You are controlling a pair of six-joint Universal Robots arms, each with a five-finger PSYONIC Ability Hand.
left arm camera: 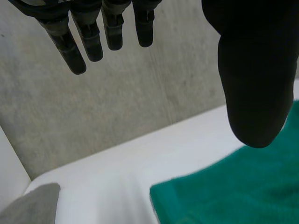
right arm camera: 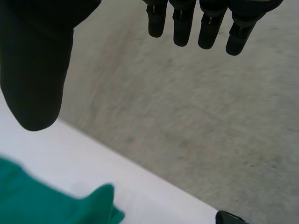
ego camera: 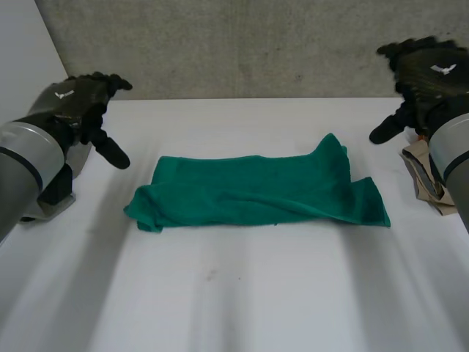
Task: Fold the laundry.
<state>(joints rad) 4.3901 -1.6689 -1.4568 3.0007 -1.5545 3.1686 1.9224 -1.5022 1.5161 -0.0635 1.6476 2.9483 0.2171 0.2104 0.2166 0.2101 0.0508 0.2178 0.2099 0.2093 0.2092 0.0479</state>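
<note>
- Fingers (left arm camera: 79, 51) of the left hand (ego camera: 79, 106) are straight and spread, with the thumb (left arm camera: 252, 79) well off them. They hold nothing, probably kept wide to take cloth.
- Fingers (right arm camera: 182, 28) of the right hand (ego camera: 429, 70) are the same, straight and empty, with the thumb (right arm camera: 35, 79) apart.
- Each hand hangs above the table (ego camera: 234, 308) off one end of the towel (ego camera: 256, 191) and clear of it. That likely puts one hand at each end for the next fold.
- The towel lies across the middle of the table, long side running from hand to hand. It looks doubled over once, with a bunched left end and a corner peaking up toward the right hand, so it seems to need squaring before another fold.
- A beige cloth (ego camera: 421, 172) sits at the table's right edge by the right arm, probably put aside there.
</note>
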